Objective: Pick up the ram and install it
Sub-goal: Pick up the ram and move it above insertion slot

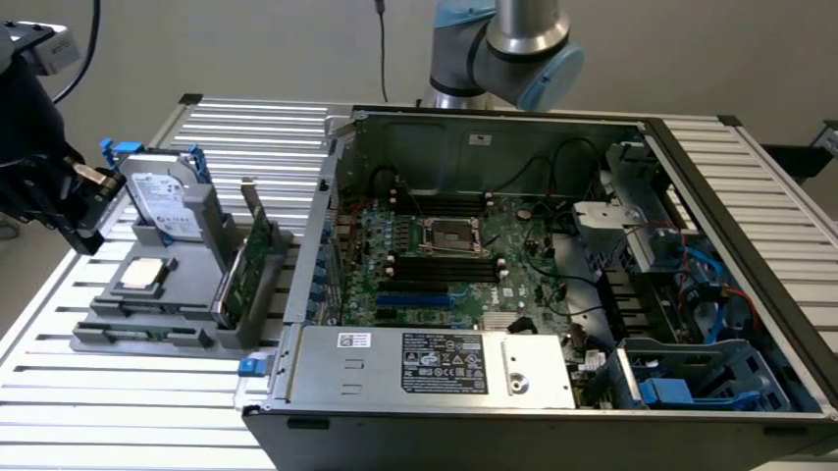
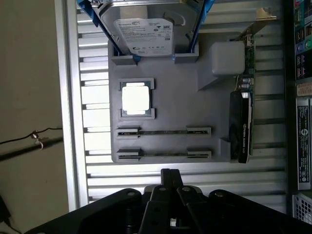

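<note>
Two ram sticks stand on edge in the grey holder tray [image 2: 185, 105], seen as thin dark lines: one ram stick [image 2: 163, 131] and a second ram stick [image 2: 163, 154] closer to my fingers. My gripper [image 2: 169, 173] hovers above the tray's near edge, shut, with nothing between its fingers. In the exterior view the gripper [image 1: 78, 228] hangs at the far left, above and beside the tray [image 1: 196, 257], apart from it. The open computer case [image 1: 550, 294] lies to the exterior view's right, with black memory slots [image 1: 445, 263] beside the CPU socket [image 1: 445, 234].
The tray also carries a hard drive [image 2: 144, 29] in a blue frame, a CPU chip [image 2: 135, 99] and a tall green expansion card [image 2: 242, 122] with a metal bracket. The slatted metal table [image 1: 118, 412] runs under everything. A cable [image 2: 29, 139] crosses the floor beyond the table edge.
</note>
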{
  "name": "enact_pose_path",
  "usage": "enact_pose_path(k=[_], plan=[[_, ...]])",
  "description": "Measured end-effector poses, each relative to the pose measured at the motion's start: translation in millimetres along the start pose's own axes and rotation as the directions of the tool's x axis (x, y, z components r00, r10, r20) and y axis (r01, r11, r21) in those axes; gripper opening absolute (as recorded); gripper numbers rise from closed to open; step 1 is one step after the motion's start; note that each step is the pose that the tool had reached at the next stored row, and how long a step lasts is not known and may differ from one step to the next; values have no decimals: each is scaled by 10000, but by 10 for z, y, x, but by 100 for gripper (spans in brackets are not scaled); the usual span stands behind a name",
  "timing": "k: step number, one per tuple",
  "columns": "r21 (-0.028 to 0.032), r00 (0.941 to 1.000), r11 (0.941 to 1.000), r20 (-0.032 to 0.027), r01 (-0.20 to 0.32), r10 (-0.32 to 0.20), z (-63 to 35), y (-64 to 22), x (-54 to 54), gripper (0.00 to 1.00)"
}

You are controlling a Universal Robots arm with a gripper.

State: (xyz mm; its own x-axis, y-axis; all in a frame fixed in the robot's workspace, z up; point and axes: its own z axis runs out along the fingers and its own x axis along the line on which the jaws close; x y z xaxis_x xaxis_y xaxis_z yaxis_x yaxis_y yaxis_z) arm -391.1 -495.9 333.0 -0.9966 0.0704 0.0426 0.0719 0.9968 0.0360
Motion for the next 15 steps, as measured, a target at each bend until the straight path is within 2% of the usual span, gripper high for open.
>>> enact_pose_path(k=[9, 12, 15], plan=[[0, 10000, 10000, 1, 2, -2, 4, 0, 0, 11], [-16, 9990, 9990, -17, 441, -441, 30, -3, 7, 11], [-7, 9952, 9952, -37, 977, -977, 57, -3, 6, 11]])
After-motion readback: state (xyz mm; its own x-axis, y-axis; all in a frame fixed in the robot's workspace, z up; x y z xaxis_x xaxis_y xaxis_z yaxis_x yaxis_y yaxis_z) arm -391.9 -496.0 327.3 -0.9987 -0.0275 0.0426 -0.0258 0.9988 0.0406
